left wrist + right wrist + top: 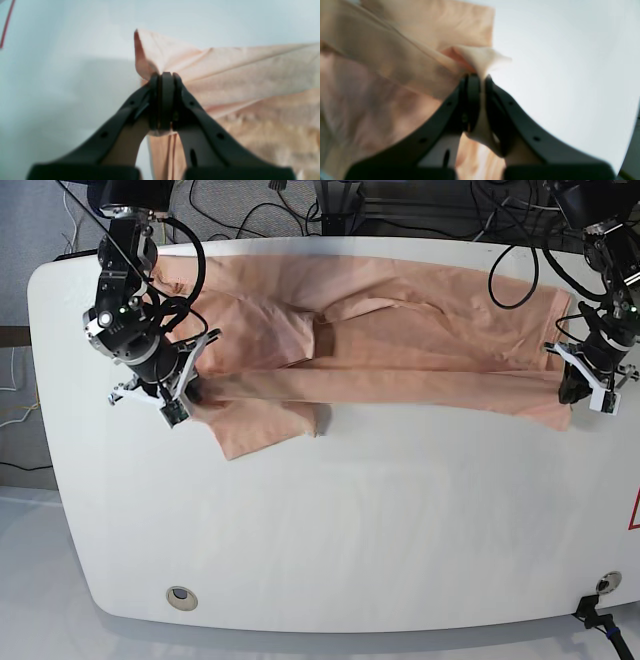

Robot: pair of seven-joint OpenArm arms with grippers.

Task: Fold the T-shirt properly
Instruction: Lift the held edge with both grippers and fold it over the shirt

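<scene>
The peach-pink T-shirt (380, 330) lies stretched across the far half of the white table, its front edge lifted and pulled taut between both arms. My left gripper (162, 75) is shut on a bunched corner of the T-shirt (237, 75), at the base view's right end (572, 390). At the left end, my right gripper (478, 76) is shut on another pinched corner of the T-shirt (395, 62), seen in the base view (190, 395). A sleeve flap (262, 428) hangs down on the table below the taut edge. No print shows.
The white table (350, 530) has a round hole (179, 595) near its front left and a fitting (603, 583) at front right. Black cables (330, 205) run behind the far edge. Red tape (6, 25) marks the table in the left wrist view.
</scene>
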